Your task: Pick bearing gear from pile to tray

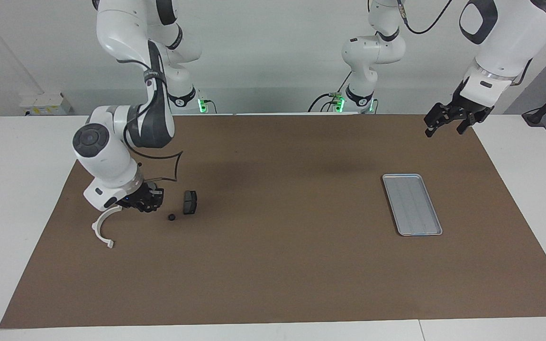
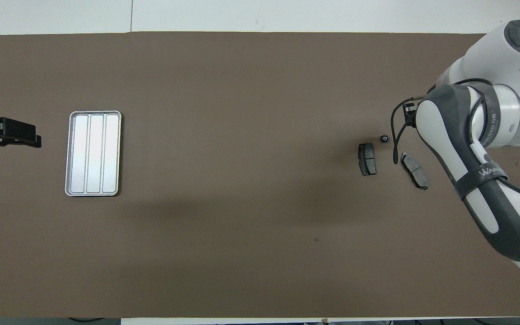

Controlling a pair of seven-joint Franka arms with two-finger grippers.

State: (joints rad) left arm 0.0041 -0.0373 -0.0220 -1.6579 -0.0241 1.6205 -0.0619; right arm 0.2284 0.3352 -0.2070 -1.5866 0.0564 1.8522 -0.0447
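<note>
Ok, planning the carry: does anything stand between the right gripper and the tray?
Nothing tall does. A brake pad and a small black piece lie on the mat beside the right gripper, toward the tray. The left gripper waits.
</note>
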